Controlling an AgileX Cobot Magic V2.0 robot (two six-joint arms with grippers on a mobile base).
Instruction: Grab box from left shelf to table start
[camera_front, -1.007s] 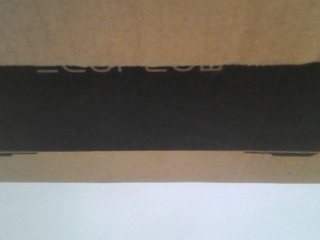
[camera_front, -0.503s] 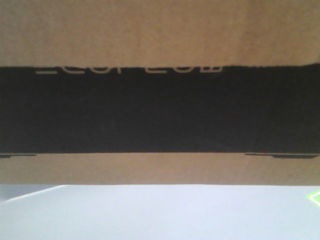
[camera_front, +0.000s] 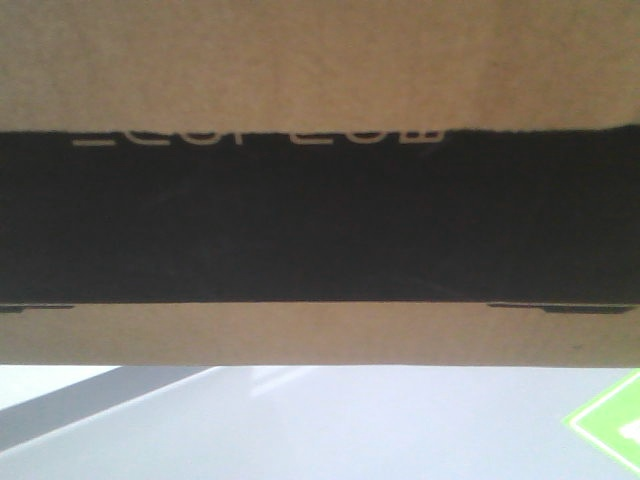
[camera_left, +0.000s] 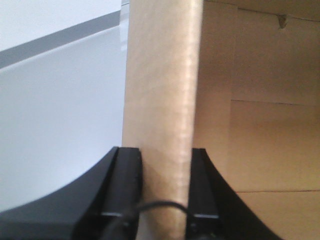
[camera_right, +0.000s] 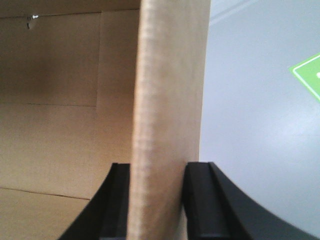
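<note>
The box (camera_front: 320, 60) fills the front view, a brown carton whose black printed panel (camera_front: 320, 220) carries white lettering cut off at its top edge. My left gripper (camera_left: 164, 151) is shut on the box's upright cardboard wall (camera_left: 162, 75), one black finger (camera_left: 129, 170) outside and the other inside the carton. My right gripper (camera_right: 159, 166) is shut the same way on the opposite wall (camera_right: 170, 75). The box's bare brown inside (camera_left: 260, 125) shows in both wrist views. The left shelf and the table are out of view.
Below the box lies a pale grey floor (camera_front: 380, 430) with a darker grey stripe (camera_front: 90, 405) at the left and a green marking (camera_front: 605, 425) at the right. The same stripe (camera_left: 60, 37) and green marking (camera_right: 307, 75) show beside the box in the wrist views.
The box holds its place in the front view. The strip under it has changed from plain white to grey floor, with the dark stripe and green marking sliding into view.
</note>
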